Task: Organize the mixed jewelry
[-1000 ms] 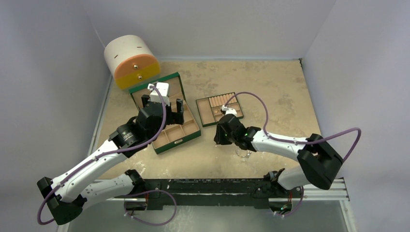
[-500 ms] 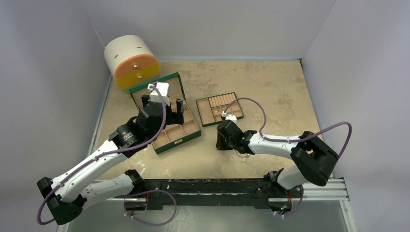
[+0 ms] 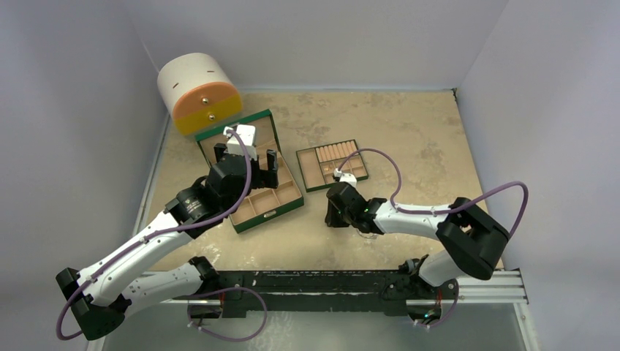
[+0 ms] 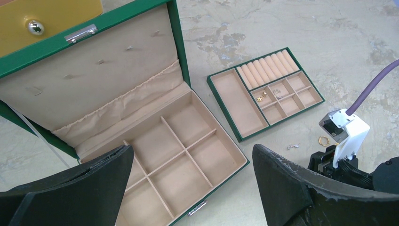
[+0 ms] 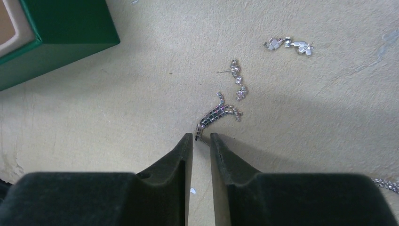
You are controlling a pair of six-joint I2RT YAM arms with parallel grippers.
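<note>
Several small silvery crystal earrings lie on the table in the right wrist view: a curved drop earring (image 5: 217, 114), a stud drop earring (image 5: 238, 80) and a further piece (image 5: 288, 44). My right gripper (image 5: 201, 137) is low over the table, its jaws a narrow gap apart, with the curved earring's near end right at the tips. It also shows in the top view (image 3: 333, 213). My left gripper (image 4: 192, 150) is wide open and empty above the green compartment box (image 4: 200, 141). A gold ring (image 4: 323, 140) and a small silver earring (image 4: 294, 146) lie near the right wrist.
The green tray (image 3: 313, 182) lies just beyond the right gripper and holds small gold pieces (image 4: 261, 99) in one compartment. The box lid (image 4: 108, 80) stands open. The round white-and-orange drawer case (image 3: 197, 91) is at the back left. A green box corner (image 5: 56, 33) lies left of the earrings.
The right gripper has shifted slightly nearer and lower toward the table, and its elbow has swung left. The left arm has not moved.
</note>
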